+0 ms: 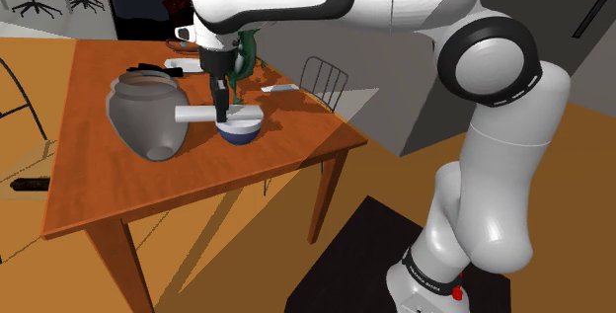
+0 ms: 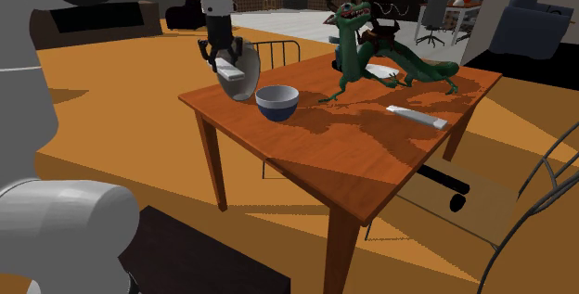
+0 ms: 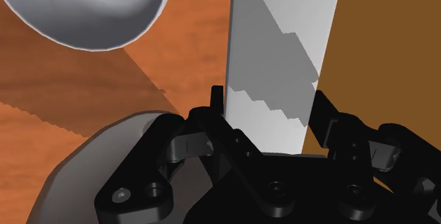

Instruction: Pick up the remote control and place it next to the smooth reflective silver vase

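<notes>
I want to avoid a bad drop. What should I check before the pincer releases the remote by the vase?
1. Pincer clasps remote: ok.
2. Remote close beside grey vase: ok.
3. Remote low enough over table to release: cannot tell.
4. Remote apart from blue bowl: ok in the second exterior view.
5. Landing spot under the remote free: cannot tell.

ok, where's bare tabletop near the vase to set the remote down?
Largest bare patch: tabletop between bowl, flat white bar and the second exterior view's near corner. Also a bare strip from the vase to the shoulder view's near table edge. Crowded: vase, bowl and the gripper holding the remote bunch together; the dragon takes the far edge.
</notes>
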Controlling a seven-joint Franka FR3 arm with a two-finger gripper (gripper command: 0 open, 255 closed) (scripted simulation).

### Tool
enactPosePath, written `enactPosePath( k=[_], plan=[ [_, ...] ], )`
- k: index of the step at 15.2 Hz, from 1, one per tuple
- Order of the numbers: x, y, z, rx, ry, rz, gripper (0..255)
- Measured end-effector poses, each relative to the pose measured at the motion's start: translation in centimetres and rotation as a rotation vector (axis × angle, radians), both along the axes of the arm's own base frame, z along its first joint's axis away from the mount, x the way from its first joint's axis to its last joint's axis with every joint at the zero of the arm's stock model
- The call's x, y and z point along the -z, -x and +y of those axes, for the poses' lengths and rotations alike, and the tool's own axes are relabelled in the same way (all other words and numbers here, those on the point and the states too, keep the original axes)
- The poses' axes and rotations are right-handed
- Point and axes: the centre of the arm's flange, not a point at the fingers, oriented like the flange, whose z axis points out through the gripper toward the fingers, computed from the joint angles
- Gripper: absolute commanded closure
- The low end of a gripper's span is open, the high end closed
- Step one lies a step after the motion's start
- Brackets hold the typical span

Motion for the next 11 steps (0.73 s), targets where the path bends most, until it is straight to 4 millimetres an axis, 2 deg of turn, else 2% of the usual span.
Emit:
enactPosePath(
  k=[11],
  plan=[
    [5.9, 0.0, 0.0, 0.000, 0.000, 0.000, 255]
  ],
)
